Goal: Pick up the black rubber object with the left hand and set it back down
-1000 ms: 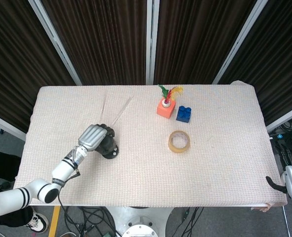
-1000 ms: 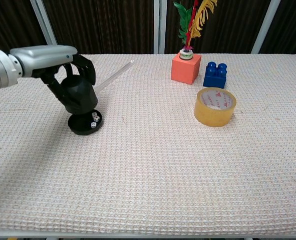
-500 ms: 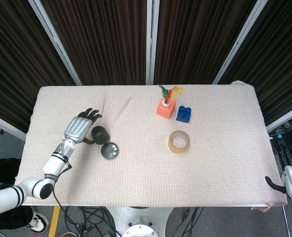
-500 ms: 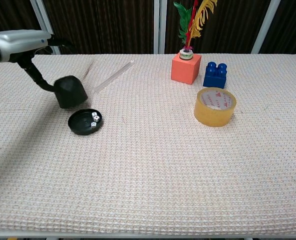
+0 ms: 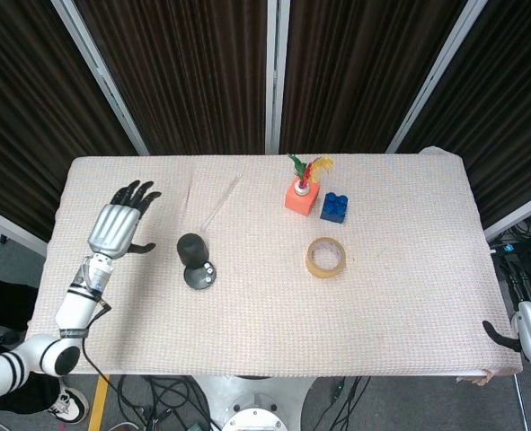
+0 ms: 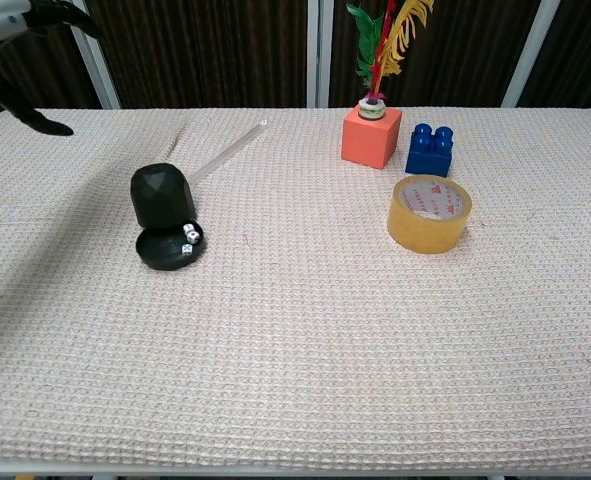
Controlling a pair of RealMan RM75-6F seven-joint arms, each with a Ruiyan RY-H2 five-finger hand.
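The black rubber object [image 5: 190, 248] [image 6: 162, 195] stands on the cloth, leaning against the back edge of a shallow black dish [image 5: 199, 276] [image 6: 171, 246] that holds small white dice. My left hand [image 5: 121, 220] [image 6: 20, 20] is lifted off to the left of it, fingers spread, holding nothing. Clear space separates the hand from the object. Only a part of my right hand [image 5: 526, 330] shows at the right edge of the head view, off the table; its fingers cannot be made out.
A clear thin rod [image 5: 217, 202] [image 6: 225, 152] lies behind the black object. An orange block with feathers [image 5: 302, 195] [image 6: 372, 134], a blue brick [image 5: 334, 207] [image 6: 430, 150] and a roll of tape [image 5: 325, 257] [image 6: 429, 212] sit right of centre on the table [image 5: 382, 323].
My left hand let go of the black rubber object and drew back left and up. The object now rests against the dish.
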